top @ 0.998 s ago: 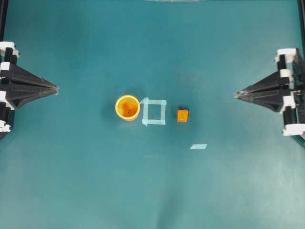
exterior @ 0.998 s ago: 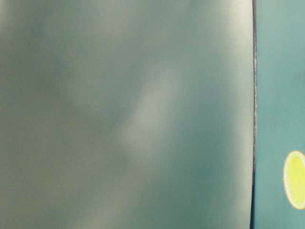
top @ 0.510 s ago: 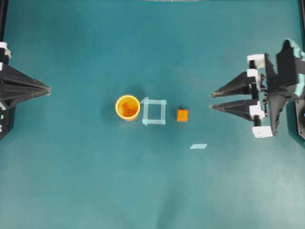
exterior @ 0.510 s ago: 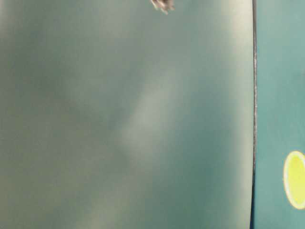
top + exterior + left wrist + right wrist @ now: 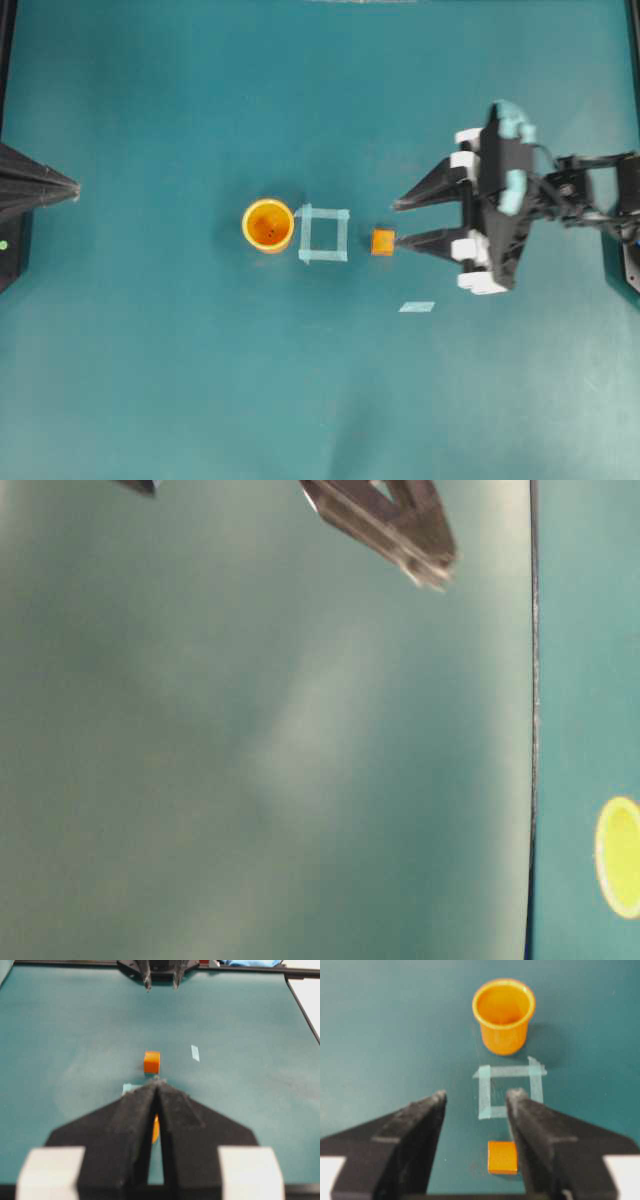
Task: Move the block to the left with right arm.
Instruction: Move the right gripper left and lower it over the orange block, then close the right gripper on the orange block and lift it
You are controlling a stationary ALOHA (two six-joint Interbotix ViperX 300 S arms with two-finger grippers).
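The block (image 5: 383, 242), a small orange cube, sits on the teal table just right of a pale blue tape square (image 5: 323, 234). My right gripper (image 5: 398, 225) has reached in from the right and stands open, its lower fingertip right beside the block. In the right wrist view the block (image 5: 502, 1157) lies between the spread fingers of the right gripper (image 5: 478, 1095), close to the right-hand one, apart from both. My left gripper (image 5: 70, 190) rests shut at the far left edge. In its own view the left gripper (image 5: 158, 1081) points at the block (image 5: 152, 1062).
An orange cup (image 5: 268, 225) stands upright left of the tape square, open end up. A loose tape strip (image 5: 417, 307) lies on the table in front of the right gripper. The table-level view is blurred, with two dark gripper fingertips (image 5: 400, 530) at its top and a yellow oval at its right edge.
The right arm has swung in from the right edge toward the block, and its jaws have opened from shut. The left gripper has drawn back toward the left edge.
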